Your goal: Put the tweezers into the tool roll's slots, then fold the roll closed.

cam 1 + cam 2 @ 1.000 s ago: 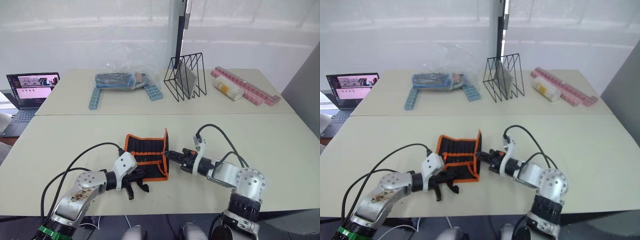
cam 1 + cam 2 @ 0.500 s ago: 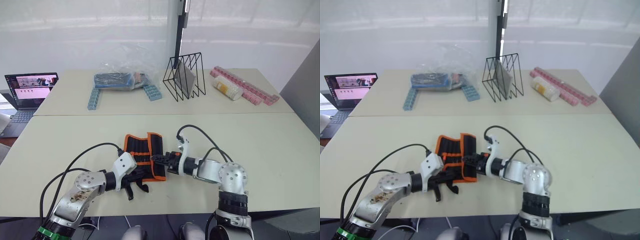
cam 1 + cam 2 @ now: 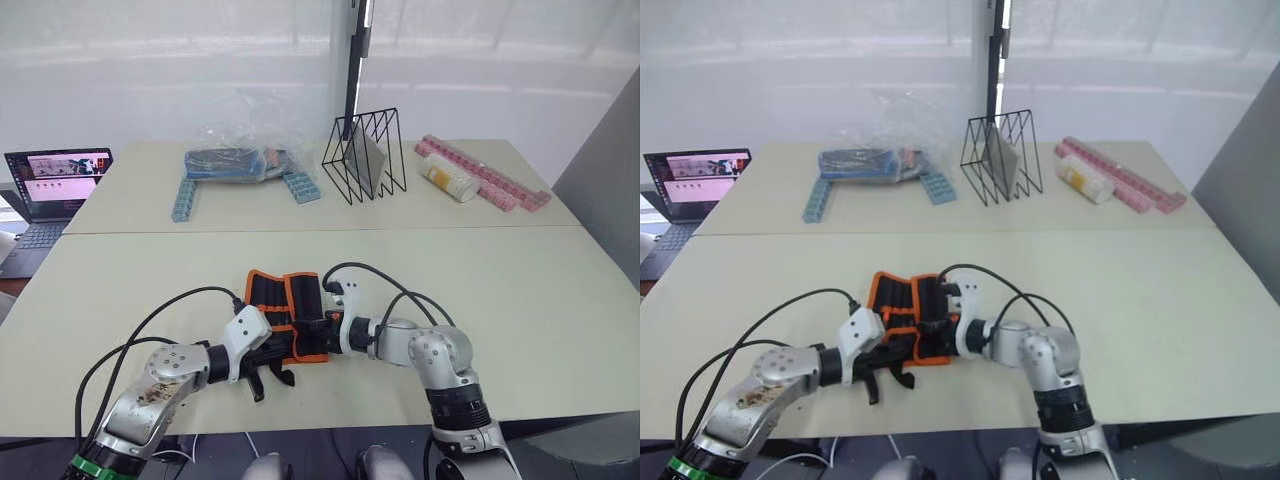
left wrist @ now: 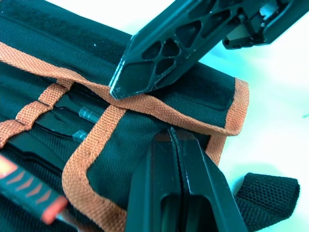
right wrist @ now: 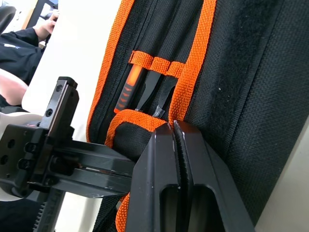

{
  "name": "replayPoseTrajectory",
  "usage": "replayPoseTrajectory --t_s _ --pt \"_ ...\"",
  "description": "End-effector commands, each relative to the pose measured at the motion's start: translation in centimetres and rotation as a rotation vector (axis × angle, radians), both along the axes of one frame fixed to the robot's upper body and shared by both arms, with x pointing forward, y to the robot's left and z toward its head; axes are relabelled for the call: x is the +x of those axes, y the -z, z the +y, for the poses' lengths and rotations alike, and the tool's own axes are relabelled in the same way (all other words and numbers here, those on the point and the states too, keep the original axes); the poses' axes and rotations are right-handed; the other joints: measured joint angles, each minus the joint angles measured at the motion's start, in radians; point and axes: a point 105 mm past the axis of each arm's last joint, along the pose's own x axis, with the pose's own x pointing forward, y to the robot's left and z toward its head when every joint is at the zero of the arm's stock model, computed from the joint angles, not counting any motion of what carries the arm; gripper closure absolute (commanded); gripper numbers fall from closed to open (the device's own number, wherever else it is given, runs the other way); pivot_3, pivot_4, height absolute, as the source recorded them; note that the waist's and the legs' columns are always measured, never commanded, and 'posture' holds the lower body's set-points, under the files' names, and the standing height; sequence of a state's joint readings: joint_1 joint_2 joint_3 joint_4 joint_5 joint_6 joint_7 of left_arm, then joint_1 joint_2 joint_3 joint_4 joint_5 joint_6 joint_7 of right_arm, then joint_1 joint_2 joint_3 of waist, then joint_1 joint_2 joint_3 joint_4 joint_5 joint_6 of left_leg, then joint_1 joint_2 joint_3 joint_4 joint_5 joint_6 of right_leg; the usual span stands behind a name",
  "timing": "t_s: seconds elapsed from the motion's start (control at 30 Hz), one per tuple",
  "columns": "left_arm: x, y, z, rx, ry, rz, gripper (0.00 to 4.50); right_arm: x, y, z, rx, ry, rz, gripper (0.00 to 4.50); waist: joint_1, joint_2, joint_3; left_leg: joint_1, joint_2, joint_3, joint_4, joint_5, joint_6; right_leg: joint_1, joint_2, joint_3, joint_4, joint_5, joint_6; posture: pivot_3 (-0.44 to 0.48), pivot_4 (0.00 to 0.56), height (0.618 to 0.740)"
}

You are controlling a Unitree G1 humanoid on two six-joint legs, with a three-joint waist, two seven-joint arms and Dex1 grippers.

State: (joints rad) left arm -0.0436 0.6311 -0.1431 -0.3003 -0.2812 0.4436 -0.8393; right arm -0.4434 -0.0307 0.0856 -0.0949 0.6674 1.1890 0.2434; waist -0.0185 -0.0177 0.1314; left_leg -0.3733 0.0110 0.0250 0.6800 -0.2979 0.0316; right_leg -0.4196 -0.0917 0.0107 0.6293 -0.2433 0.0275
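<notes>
The tool roll (image 3: 283, 300), black fabric with orange trim, lies near the table's front edge with its right flap folded over the middle. Black tweezers (image 5: 155, 91) sit in the slots (image 4: 46, 99), and one orange-handled tool is beside them. My right gripper (image 3: 312, 325) lies low on the folded flap, its fingers shut at the flap's orange trim (image 5: 193, 72). From the near left, my left gripper (image 3: 280, 352) reaches onto the roll's near corner. Its fingers (image 4: 193, 164) are shut and press on the fabric, just short of the right gripper's tip (image 4: 120, 89). A black strap (image 4: 270, 193) lies beside the corner.
A laptop (image 3: 55, 180) is open at the far left. At the back stand a clear plastic bag (image 3: 235, 155) with blue blocks (image 3: 185, 200), a black wire rack (image 3: 365, 155), a white bottle (image 3: 448, 180) and pink strips (image 3: 500, 185). A person's sleeve (image 5: 14, 38) shows beyond the table.
My right gripper has moved left across the roll, taking the right flap from upright to folded down over the slots. The left gripper has stayed on the near corner.
</notes>
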Motion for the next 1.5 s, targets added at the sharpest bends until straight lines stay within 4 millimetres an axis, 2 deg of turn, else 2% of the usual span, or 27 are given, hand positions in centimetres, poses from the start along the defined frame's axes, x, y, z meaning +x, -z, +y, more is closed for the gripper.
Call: replayPoseTrajectory --t_s 0.03,0.43,0.53,0.8,1.07,1.1,1.37,1.4,1.5 --pt "-0.6 0.4 1.0 0.030 -0.018 0.045 4.50 0.1 2.9 -1.4 -0.100 0.044 0.064 4.47 -0.001 0.000 0.000 0.000 0.000 0.000 0.000 0.000 0.000 0.000 0.000 0.000 0.000 0.000 0.000 0.000 0.150 0.722" --pt "-1.5 -1.6 2.3 0.018 -0.040 0.024 4.50 -0.5 4.2 -1.3 -0.174 0.002 0.061 4.47 -0.003 0.000 0.000 0.001 0.002 0.000 -0.001 0.000 0.000 0.000 -0.002 0.001 0.000 0.001 -0.001 0.000 0.150 0.722" --pt "-1.3 -2.3 2.6 -0.001 -0.051 0.011 4.50 -0.5 4.2 -1.3 -0.179 0.003 0.055 3.66 -0.003 0.000 0.000 0.001 0.002 0.000 -0.002 0.000 -0.001 -0.001 -0.002 0.002 0.000 0.001 -0.002 0.000 0.150 0.722" --pt "-1.3 -3.1 2.7 -0.023 -0.052 0.007 4.50 -0.5 4.1 -1.3 -0.160 0.004 0.060 0.99 0.006 0.000 0.000 0.004 0.002 -0.002 -0.002 0.001 -0.002 -0.001 -0.006 0.002 -0.002 0.001 -0.002 0.000 0.150 0.722" --pt "-1.4 -6.1 5.4 -0.194 -0.197 -0.002 4.50 -0.3 4.4 -2.2 -0.146 0.034 0.075 0.99 0.007 0.000 0.000 0.003 0.002 -0.002 -0.002 0.001 -0.002 -0.001 -0.008 0.002 -0.002 0.001 -0.003 0.000 0.150 0.722" --pt "-1.6 -6.3 5.8 -0.219 -0.221 0.008 4.50 -0.2 4.4 -2.3 -0.144 0.038 0.076 1.59 0.006 0.000 0.000 0.003 0.002 -0.002 -0.002 0.001 -0.002 -0.001 -0.008 0.001 -0.002 0.001 -0.003 0.000 0.150 0.722" --pt "-2.3 -5.7 6.3 -0.432 -0.355 0.122 4.50 0.1 4.6 -2.4 -0.124 0.052 0.080 4.28 0.010 -0.001 0.000 -0.001 0.000 -0.002 -0.003 0.001 -0.002 -0.002 -0.012 -0.001 -0.005 0.002 -0.003 0.000 0.150 0.722" --pt "-2.3 -5.5 6.3 -0.438 -0.368 0.131 4.50 0.1 4.6 -2.4 -0.122 0.052 0.080 4.45 0.009 -0.001 0.000 0.000 0.000 -0.002 -0.003 0.001 -0.002 -0.002 -0.012 -0.001 -0.005 0.002 -0.002 0.000 0.150 0.722" --pt "-2.2 -4.9 6.1 -0.488 -0.403 0.164 4.50 0.0 4.6 -2.5 -0.120 0.051 0.081 4.45 0.010 -0.003 -0.001 0.000 0.000 -0.003 -0.003 0.001 -0.002 -0.001 -0.012 -0.002 -0.005 0.002 -0.003 0.000 0.150 0.722"
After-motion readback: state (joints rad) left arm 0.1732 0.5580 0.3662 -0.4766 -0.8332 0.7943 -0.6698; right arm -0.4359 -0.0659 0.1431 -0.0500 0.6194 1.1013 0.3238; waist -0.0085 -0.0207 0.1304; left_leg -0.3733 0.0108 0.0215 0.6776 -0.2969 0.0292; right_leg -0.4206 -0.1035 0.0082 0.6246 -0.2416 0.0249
